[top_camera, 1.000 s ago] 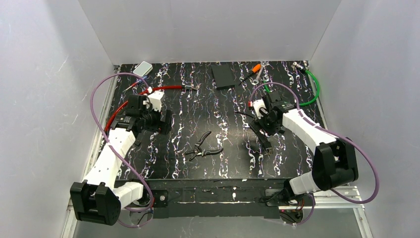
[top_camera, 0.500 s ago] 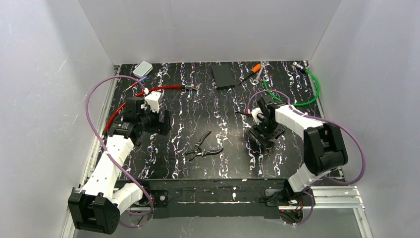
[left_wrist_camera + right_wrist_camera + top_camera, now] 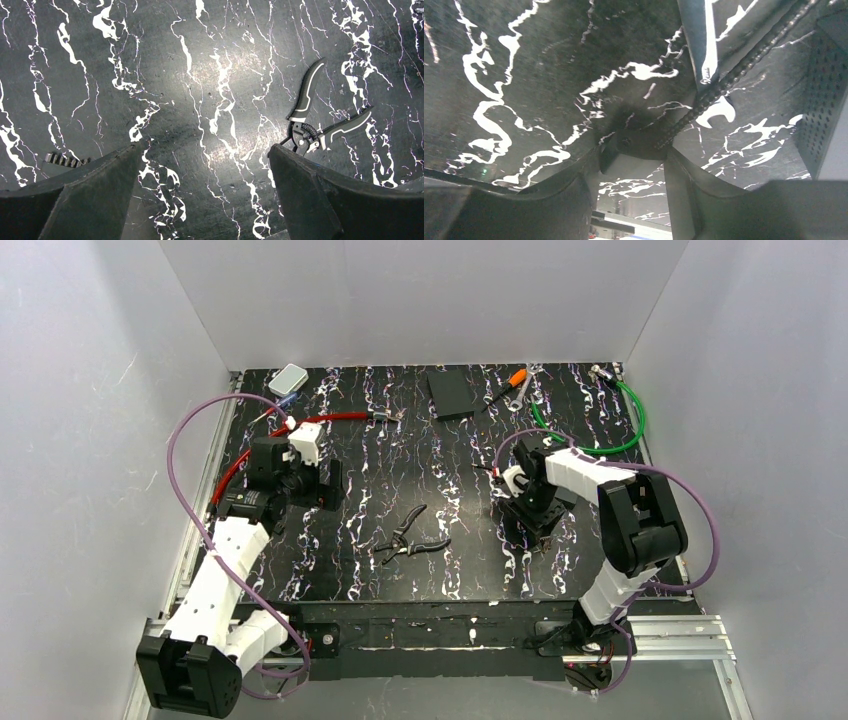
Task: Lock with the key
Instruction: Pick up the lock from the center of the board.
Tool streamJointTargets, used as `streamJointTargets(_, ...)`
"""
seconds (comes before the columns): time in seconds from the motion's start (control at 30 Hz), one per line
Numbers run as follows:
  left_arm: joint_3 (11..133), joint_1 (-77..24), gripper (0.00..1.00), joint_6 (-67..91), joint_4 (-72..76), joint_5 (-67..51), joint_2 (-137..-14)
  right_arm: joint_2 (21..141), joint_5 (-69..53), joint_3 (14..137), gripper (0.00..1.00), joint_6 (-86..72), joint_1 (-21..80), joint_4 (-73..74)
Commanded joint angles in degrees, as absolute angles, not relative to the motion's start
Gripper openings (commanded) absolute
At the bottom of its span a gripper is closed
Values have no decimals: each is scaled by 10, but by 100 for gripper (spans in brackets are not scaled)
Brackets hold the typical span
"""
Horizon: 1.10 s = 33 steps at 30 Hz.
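In the right wrist view a small black piece sits on the end of a braided cable on the marbled table. Whether it is the key or part of the lock, I cannot tell. My right gripper is closing around it, with a fingertip at either side. From above, the right gripper points down at a dark strap-like thing right of centre. My left gripper hovers over the left of the table. Its jaws stand wide open with only bare table between them.
Black pliers lie at the table's middle, right of the left gripper. Along the back are a red cable, a white box, a black square, an orange-handled tool and a green cable.
The right arm folded in over the dark thing and its jaws narrowed from wide open around the black piece. The left arm shifted slightly and stayed open.
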<state>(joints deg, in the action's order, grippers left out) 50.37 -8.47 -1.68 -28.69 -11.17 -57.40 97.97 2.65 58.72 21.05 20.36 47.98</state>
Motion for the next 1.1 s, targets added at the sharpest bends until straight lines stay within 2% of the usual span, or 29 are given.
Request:
streamJointTargets(0.0, 508, -84, 99, -6, -283, -106, -561, 968, 30, 605, 45, 198, 238, 464)
streamJointTargets(0.17, 536, -83, 99, -9, -304, -115, -572, 941, 53, 631, 29, 203, 265, 451)
streamJointTargets(0.27, 560, -83, 99, -31, -332, -151, -580, 918, 50, 652, 28, 220, 267, 447)
streamJointTargets(0.37, 594, -83, 99, -49, -368, -196, -594, 890, 37, 676, 23, 251, 267, 445)
streamJointTargets(0.47, 628, -83, 99, -62, -399, -232, -611, 855, 20, 698, 13, 285, 267, 435)
streamJointTargets(0.53, 652, -83, 99, -76, -421, -259, -628, 839, 8, 713, 2, 308, 267, 427)
streamJointTargets(0.8, 741, -83, 99, -123, -488, -405, -661, 763, -87, 735, 1, 433, 267, 409)
streamJointTargets(1.07, 760, -83, 99, -170, -497, -447, -681, 723, -170, 754, 1, 471, 270, 411)
